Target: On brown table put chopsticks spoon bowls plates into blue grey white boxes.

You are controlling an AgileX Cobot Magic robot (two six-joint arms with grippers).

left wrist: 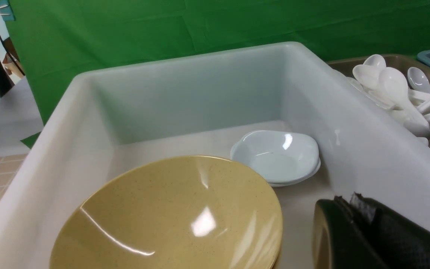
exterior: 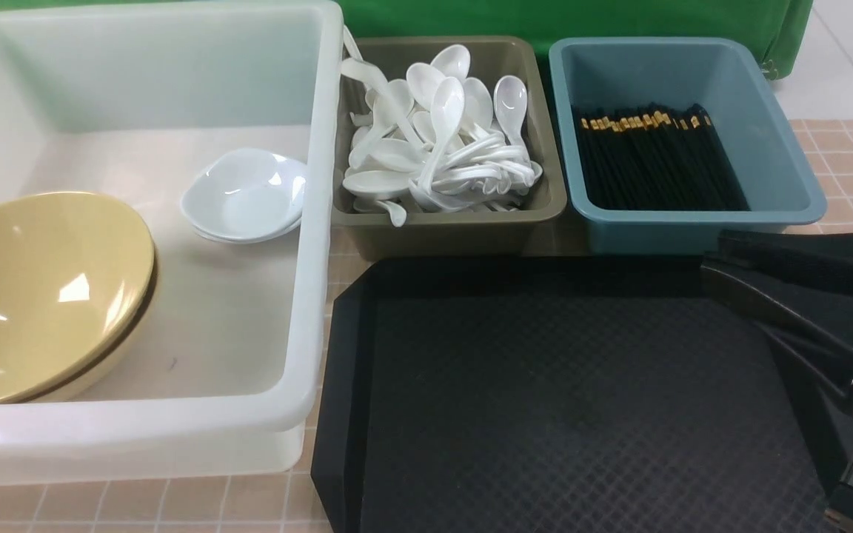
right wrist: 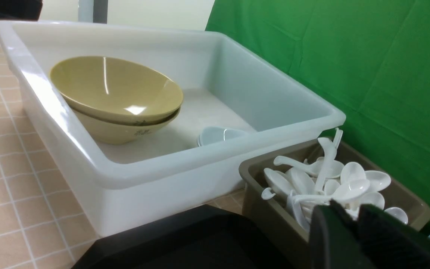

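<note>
Two stacked yellow bowls (exterior: pixel 41 289) lean in the white box (exterior: pixel 315 296), beside stacked white plates (exterior: pixel 245 194). White spoons (exterior: pixel 441 148) are heaped in the grey box (exterior: pixel 456 229). Black chopsticks (exterior: pixel 656 159) lie in the blue box (exterior: pixel 693 229). My right gripper (exterior: pixel 711 260) reaches in from the right over the black tray's far corner. Its fingers stand slightly parted, with nothing between them, pointing toward the spoons (right wrist: pixel 327 183). My left gripper (left wrist: pixel 345 198) is shut and empty, in front of the white box's near wall, outside the box.
A black diamond-textured tray (exterior: pixel 567 400) lies on the brown table (exterior: pixel 175 503) in front of the grey and blue boxes. A green cloth (exterior: pixel 545 18) hangs behind the boxes.
</note>
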